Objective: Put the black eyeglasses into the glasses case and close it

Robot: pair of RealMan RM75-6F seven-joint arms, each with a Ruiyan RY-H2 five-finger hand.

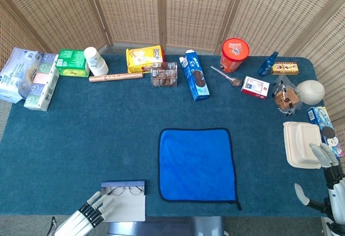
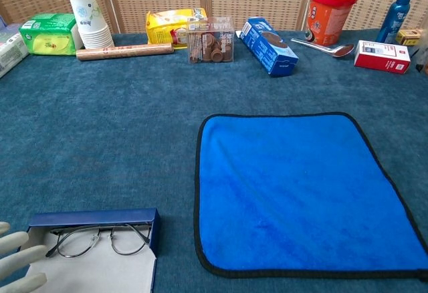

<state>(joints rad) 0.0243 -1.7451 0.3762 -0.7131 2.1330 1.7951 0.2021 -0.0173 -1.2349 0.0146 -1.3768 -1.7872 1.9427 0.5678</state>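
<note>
Head view: left hand point(image 1: 89, 215) released, fingers straight and apart, tips touching the left edge of the open dark-blue rectangular glasses case point(image 1: 124, 200). Thin black wire-frame eyeglasses point(image 1: 124, 191) inside the case, just right of the fingertips. Right hand point(image 1: 325, 185) released, beside white clamshell box point(image 1: 302, 144).

Chest view: left fingers point(image 2: 19, 261) on case edge; eyeglasses lying folded.

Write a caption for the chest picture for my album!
Robot's left hand reaches the open glasses case, eyeglasses already inside, beside a blue cloth.
</note>
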